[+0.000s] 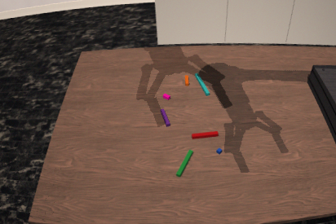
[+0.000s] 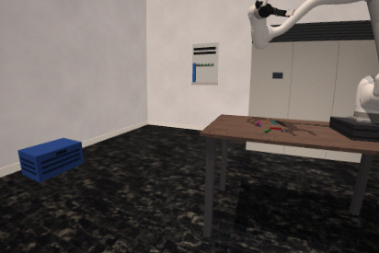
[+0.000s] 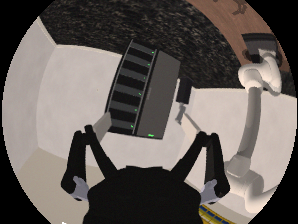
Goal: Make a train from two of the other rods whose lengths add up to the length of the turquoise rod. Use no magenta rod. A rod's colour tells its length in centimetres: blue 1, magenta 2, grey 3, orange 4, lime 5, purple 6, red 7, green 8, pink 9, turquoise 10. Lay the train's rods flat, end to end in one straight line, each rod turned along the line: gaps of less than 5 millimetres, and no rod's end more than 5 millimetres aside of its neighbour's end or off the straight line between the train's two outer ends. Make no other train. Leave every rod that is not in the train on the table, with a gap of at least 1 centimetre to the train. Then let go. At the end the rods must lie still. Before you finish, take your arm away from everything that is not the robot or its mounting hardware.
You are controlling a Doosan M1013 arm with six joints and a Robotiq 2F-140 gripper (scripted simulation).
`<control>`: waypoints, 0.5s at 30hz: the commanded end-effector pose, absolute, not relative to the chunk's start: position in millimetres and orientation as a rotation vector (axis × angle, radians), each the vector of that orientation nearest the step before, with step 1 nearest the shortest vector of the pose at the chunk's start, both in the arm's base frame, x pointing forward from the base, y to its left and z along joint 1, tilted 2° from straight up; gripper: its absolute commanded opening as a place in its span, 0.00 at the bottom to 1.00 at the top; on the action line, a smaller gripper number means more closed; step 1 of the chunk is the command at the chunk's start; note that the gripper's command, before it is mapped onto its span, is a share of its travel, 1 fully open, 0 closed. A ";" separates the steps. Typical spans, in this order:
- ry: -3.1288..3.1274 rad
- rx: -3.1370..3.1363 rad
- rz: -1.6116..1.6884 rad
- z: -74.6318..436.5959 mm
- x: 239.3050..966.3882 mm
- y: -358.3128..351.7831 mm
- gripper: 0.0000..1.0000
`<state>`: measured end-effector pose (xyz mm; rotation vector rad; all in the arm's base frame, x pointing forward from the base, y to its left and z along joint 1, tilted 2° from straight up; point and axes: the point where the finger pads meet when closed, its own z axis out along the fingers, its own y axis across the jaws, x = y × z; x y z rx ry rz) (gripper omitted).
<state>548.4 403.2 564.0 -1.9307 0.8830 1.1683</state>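
Note:
Seven rods lie apart on the wooden table in the top view. The turquoise rod (image 1: 202, 84) lies at the back, with the orange rod (image 1: 187, 80) just left of it. The magenta rod (image 1: 166, 96) and the purple rod (image 1: 165, 117) lie further left. The red rod (image 1: 205, 134), the blue rod (image 1: 219, 151) and the green rod (image 1: 184, 163) lie nearer the front. My gripper (image 2: 262, 5) is high above the table, open and empty. Its spread fingers also show in the wrist view (image 3: 145, 116), facing away from the table.
The robot's black base (image 1: 326, 90) stands at the table's right edge. White cabinets (image 1: 245, 8) stand behind the table. A blue crate (image 2: 51, 158) sits on the floor far to the left. The wrist view shows a dark rack (image 3: 143, 92).

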 end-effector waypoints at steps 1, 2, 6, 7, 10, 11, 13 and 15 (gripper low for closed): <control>0.903 -1.944 1.136 545.6 551.7 404.8 1.00; 0.931 -1.984 1.081 511.2 555.7 403.4 1.00; 0.956 -2.035 1.017 471.1 558.8 399.6 1.00; 0.963 -2.052 0.997 458.9 559.4 398.0 1.00; 0.977 -2.106 0.937 422.6 560.4 391.8 1.00; 0.980 -2.125 0.917 410.5 560.5 389.2 1.00; 0.985 -2.164 0.877 386.5 560.1 383.6 1.00; 0.985 -2.206 0.836 362.8 559.3 377.1 1.00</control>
